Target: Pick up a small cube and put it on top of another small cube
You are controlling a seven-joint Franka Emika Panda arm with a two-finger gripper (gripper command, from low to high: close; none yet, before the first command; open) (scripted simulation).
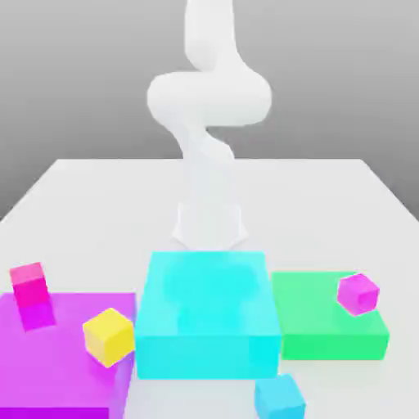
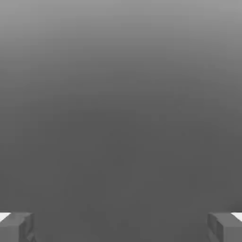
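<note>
A small yellow cube (image 1: 108, 336) sits tilted on the big magenta block (image 1: 65, 360) at the exterior view's left, with a small pink cube (image 1: 30, 284) near that block's far corner. A small magenta cube (image 1: 358, 294) rests tilted on the green block (image 1: 315, 323) at the right, and a small cyan cube (image 1: 279, 398) lies on the white counter (image 1: 98, 204) in front of the tall cyan block (image 1: 206, 323) in the middle. Behind that block stands the white arm (image 1: 209, 106). In the hand view the tool (image 2: 121, 227) is spread wide, its grey fingers (image 2: 16, 228) far apart with nothing between them.
</note>
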